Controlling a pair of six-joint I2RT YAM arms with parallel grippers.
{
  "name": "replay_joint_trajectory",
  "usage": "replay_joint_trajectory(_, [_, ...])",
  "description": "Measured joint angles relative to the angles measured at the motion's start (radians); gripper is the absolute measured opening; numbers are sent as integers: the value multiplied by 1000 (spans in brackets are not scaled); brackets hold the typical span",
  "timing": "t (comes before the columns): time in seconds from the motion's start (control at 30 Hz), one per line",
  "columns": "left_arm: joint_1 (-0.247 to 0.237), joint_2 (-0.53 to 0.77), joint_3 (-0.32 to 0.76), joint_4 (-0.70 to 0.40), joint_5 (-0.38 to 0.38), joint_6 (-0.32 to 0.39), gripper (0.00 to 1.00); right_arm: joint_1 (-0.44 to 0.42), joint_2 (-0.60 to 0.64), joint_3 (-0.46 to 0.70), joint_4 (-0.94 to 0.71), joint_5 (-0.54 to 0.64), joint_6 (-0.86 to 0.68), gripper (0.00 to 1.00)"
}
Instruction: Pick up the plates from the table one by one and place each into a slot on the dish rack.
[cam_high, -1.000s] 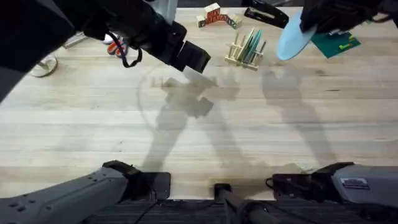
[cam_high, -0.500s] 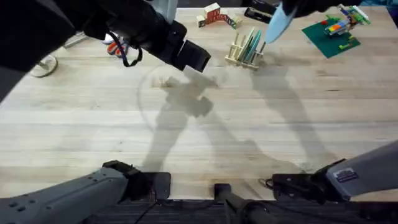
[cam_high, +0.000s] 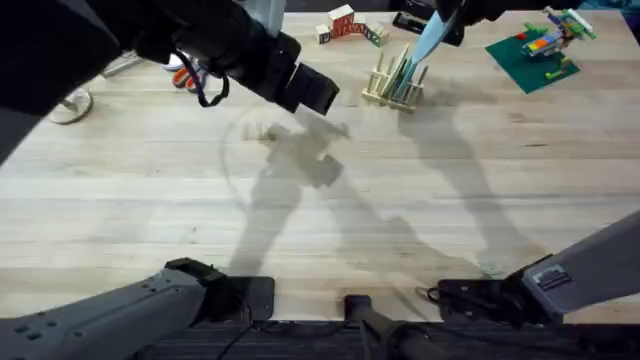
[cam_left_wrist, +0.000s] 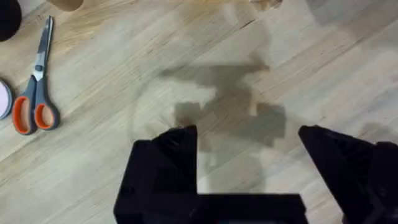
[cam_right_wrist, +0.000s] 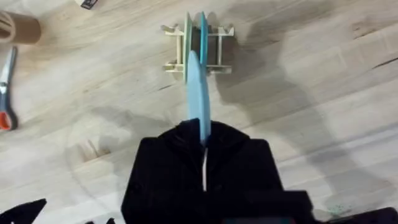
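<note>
The right gripper (cam_right_wrist: 204, 140) pinches the light blue plate (cam_right_wrist: 198, 87) by its edge, fingers pressed together on it, plate held edge-on and upright. In the overhead view the blue plate (cam_high: 428, 42) slants down toward the rack (cam_high: 393, 88) at the far side of the table (cam_high: 330, 210) — its lower edge near the pegs, though whether it touches them I cannot tell. From the right wrist, the rack (cam_right_wrist: 196, 46) sits just past the plate's far edge, and two plates already stand in its slots: a pale one (cam_right_wrist: 188, 37) and a teal one (cam_right_wrist: 202, 34), side by side between the pegs.

The left gripper (cam_left_wrist: 249, 162) hangs above bare wood, fingers spread wide — nothing between them, only its shadow on the planks. Orange-handled scissors (cam_left_wrist: 36, 93) lie off to one side. Overhead, that left gripper (cam_high: 305, 90) is well apart from the rack, nearer the table's middle. Toy blocks (cam_high: 345, 24) and a green mat (cam_high: 533, 58) lie at the far edge.
</note>
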Motion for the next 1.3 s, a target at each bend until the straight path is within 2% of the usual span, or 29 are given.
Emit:
replay_joint_trajectory(0.33, [0,0,0,1,0,0,993,0,0,0,-15,3,7,32])
replay_joint_trajectory(0.5, [0,0,0,2,0,0,994,-2,0,0,-80,37,8,32])
replay_joint_trajectory(0.87, [0,0,0,7,0,0,993,-7,3,0,-101,90,12,32])
replay_joint_trajectory(1.3, [0,0,0,6,0,0,993,-40,121,2,-73,71,15,32])
